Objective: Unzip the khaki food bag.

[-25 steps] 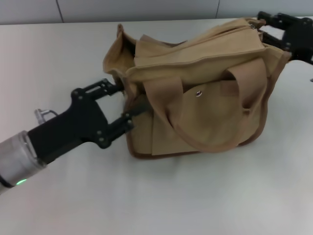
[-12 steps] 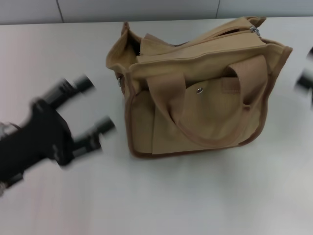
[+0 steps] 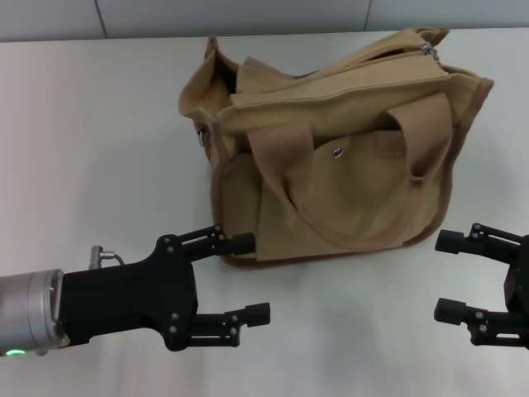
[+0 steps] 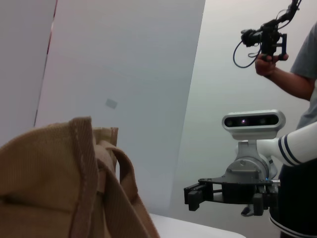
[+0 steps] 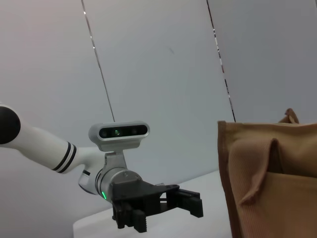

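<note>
Left pincer hovered low over the counter, fingers spread, empty, its upper tip just beside the bag's near-left base corner. Beyond and to the right of it sat the khaki food bag, upright, top sagging, the mouth gaping at the end nearest this pincer; the zipper pull lay at the far-right top corner, well apart from both pincers. Judged soft, light canvas that would fold and slide under a pull, so one side should pin the fabric beside the pull while the other draws the metal tab. No brand or writing legible. Right pincer sat near the right base corner, spread, empty.
</note>
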Controlling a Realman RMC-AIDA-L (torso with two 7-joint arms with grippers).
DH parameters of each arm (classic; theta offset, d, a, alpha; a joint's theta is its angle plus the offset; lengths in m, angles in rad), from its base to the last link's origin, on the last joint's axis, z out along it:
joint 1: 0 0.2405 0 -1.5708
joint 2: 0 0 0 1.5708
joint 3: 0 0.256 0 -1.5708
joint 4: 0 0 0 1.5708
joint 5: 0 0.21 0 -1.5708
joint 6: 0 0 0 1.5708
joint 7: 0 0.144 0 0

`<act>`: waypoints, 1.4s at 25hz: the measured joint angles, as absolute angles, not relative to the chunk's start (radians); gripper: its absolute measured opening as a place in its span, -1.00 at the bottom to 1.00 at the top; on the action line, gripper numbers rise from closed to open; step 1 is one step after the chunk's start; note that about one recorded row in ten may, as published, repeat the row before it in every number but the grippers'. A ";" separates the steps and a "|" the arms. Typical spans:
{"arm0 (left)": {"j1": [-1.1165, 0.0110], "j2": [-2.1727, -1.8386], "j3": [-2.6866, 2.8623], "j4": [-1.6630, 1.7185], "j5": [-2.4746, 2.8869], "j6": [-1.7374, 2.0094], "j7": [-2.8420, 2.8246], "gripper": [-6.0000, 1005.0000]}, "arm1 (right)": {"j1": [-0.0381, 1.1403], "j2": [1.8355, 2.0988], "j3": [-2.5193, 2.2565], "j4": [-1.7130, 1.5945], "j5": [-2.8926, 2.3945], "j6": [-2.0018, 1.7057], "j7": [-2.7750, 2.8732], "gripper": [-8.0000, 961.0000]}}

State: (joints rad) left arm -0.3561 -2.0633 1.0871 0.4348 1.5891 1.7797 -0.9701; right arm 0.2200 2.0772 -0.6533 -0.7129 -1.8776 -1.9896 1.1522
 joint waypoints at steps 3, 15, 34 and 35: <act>-0.356 -2.064 1.085 0.439 1.594 1.783 -0.971 0.67 | 0.215 2.078 -0.652 -0.705 -1.876 -1.984 1.140 0.74; -0.346 -2.064 1.078 0.441 1.587 1.795 -0.965 0.67 | 0.231 2.079 -0.650 -0.702 -1.873 -1.976 1.137 0.74; -0.342 -2.066 1.064 0.442 1.585 1.795 -0.960 0.67 | 0.235 2.082 -0.650 -0.680 -1.871 -1.960 1.109 0.74; -0.342 -2.066 1.060 0.442 1.584 1.795 -0.960 0.67 | 0.235 2.082 -0.650 -0.679 -1.871 -1.960 1.109 0.74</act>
